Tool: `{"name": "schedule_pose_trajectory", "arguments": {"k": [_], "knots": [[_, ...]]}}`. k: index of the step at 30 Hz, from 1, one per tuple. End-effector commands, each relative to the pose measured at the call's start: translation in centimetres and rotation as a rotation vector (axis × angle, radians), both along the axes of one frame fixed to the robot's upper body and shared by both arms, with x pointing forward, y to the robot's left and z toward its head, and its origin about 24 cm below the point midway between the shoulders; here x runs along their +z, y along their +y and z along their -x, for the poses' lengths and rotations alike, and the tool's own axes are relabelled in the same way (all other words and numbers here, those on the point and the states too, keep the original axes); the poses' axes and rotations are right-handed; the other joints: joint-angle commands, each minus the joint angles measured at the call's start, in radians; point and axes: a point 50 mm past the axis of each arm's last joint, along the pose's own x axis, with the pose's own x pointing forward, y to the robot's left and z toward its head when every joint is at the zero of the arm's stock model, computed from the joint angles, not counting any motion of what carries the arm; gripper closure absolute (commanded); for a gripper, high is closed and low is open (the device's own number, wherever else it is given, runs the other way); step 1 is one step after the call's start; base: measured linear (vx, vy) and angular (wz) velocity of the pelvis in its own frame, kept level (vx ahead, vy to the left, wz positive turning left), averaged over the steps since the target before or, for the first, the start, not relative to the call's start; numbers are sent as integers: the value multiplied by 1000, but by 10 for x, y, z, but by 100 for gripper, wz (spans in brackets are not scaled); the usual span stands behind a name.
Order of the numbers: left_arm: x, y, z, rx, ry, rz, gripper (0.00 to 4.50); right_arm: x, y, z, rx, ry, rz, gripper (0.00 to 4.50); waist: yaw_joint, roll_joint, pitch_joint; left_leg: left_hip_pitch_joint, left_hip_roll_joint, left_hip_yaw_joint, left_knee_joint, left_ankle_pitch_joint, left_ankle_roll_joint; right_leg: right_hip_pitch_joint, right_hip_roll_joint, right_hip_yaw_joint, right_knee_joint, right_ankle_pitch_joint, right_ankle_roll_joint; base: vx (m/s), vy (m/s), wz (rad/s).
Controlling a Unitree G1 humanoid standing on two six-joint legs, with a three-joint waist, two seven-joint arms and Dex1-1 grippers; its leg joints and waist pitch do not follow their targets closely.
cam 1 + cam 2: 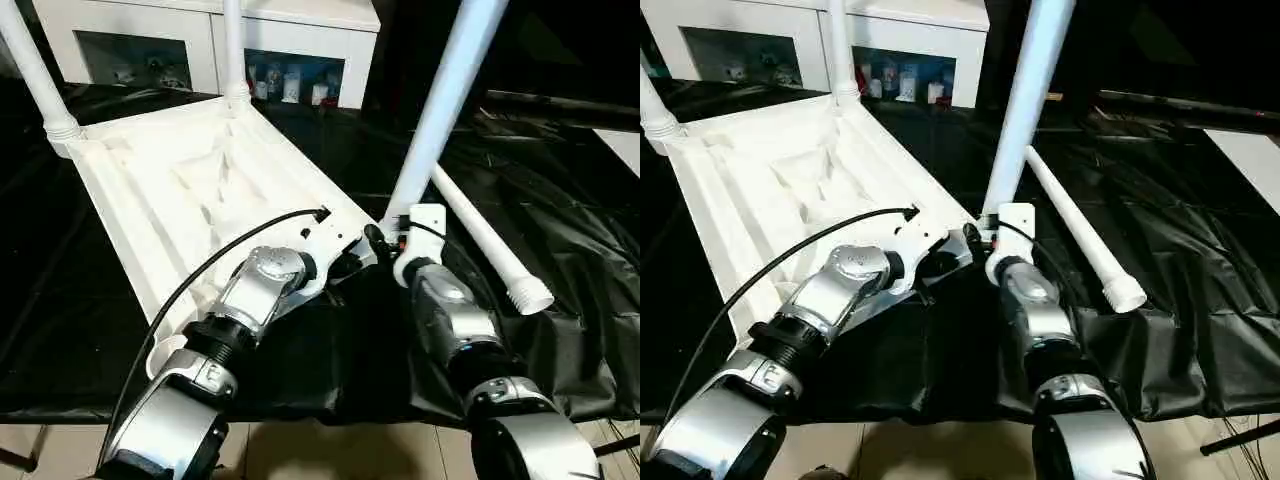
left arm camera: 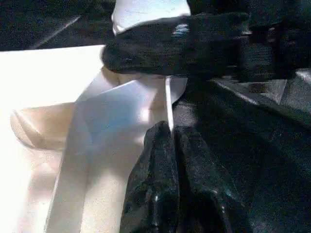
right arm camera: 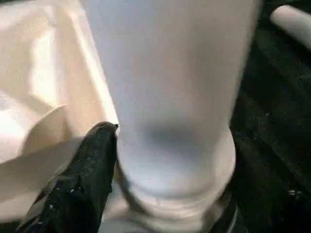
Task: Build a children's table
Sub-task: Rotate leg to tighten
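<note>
The children's table top [image 1: 190, 190] lies upside down on the black cloth, ribbed underside up. Two white legs stand in its far corners, one on the left [image 1: 35, 75] and one further right [image 1: 233, 50]. A third leg [image 1: 440, 110] stands tilted in the near right corner socket. My right gripper [image 1: 388, 238] is around that leg's base, one black finger [image 3: 82, 179] lying against it. My left gripper [image 2: 170, 141] is shut at the top's near rim beside that corner, the thin rim edge running in between its fingertips. Another leg [image 1: 490, 240] lies loose on the cloth to the right.
A white cabinet with glass doors [image 1: 210, 40] stands behind the work table. The black cloth [image 1: 560, 300] is wrinkled to the right, and its front edge [image 1: 330, 410] hangs over a light floor. A black cable [image 1: 200, 280] loops over my left forearm.
</note>
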Motion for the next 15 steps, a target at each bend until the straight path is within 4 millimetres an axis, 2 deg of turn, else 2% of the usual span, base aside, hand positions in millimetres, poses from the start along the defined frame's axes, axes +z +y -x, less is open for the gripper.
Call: {"name": "schedule_pose_trajectory", "arguments": {"k": [1,2,3,5,6,8,9,10,13,15], "knots": [[-8,5,9,-78,28,10,450,-3,6,7,145,-7,3,79,0,0,-54,-2,24,-3,-65,-169,73,49,-65,45,-74,-194,-183,0,0,0],[-9,8,10,-94,33,7,450,-3,6,9,185,-15,22,70,3,-1,-55,1,24,-4,-64,-174,69,51,-65,45,-76,-204,-177,0,0,0],[-8,11,12,-123,26,4,450,-3,5,11,233,-26,42,70,0,-2,-55,-3,24,-3,-63,-164,73,50,-66,48,-74,-191,-180,0,0,0],[-8,14,14,-148,33,10,450,-2,4,14,280,-38,60,70,0,-2,-54,-2,25,-3,-64,-167,75,50,-67,48,-76,-203,-181,0,0,0],[-7,15,15,-164,36,14,450,-2,3,15,309,-45,67,70,-1,0,-53,1,26,-2,-65,-175,70,46,-66,49,-78,-219,-183,0,0,0],[-4,22,20,-239,22,23,450,0,-4,21,411,-71,92,70,2,1,-53,3,27,-4,-66,-176,66,47,-67,49,-77,-218,-188,0,0,0],[0,33,32,-370,51,39,450,6,-15,29,533,-105,104,70,4,1,-52,1,30,-4,-67,-176,73,49,-67,48,-74,-193,-193,0,0,0],[1,36,35,-406,63,41,450,8,-18,32,566,-111,102,70,5,-1,-53,-1,32,-5,-67,-170,75,52,-68,49,-72,-183,-192,0,0,0],[3,43,41,-457,86,52,450,12,-23,38,640,-119,102,70,7,6,-57,9,31,0,-63,-148,92,43,-62,50,-63,-111,-222,0,0,0],[6,49,45,-490,111,71,450,16,-28,45,731,-127,111,70,8,5,-58,6,32,0,-63,-126,96,47,-62,49,-57,-73,-236,0,0,0]]}}
